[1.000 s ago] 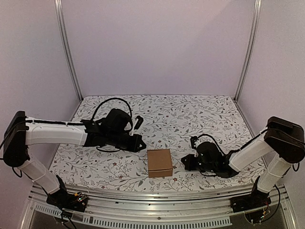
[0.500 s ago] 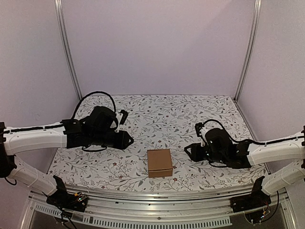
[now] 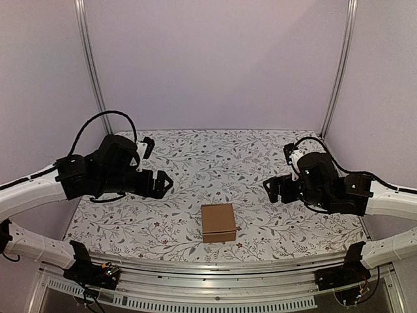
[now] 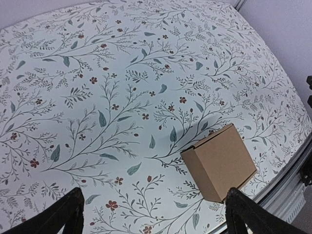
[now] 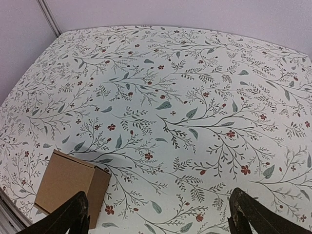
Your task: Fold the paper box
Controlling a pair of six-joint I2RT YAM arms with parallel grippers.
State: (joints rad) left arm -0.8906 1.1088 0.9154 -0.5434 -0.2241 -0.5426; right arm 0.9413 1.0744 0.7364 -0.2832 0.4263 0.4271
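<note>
Roughly between grippers point(image 3: 161, 184) point(image 3: 270, 190), paper box point(image 3: 218, 222).

The white tabletop point(image 3: 260, 150) is printed with leafy sprigs and red flowers. Lilac walls point(image 3: 215, 59) surround it, metal posts point(image 3: 93, 72) at the back corners, a rail point(image 3: 215, 264) in front.

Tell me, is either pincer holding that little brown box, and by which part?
Nothing is held. The left pincer and right pincer both gape open, clear of the paper box sitting on the table.

Lilac walls point(image 3: 215, 59), aluminium corner posts point(image 3: 92, 65) — floral-print tabletop point(image 3: 228, 153)
</note>
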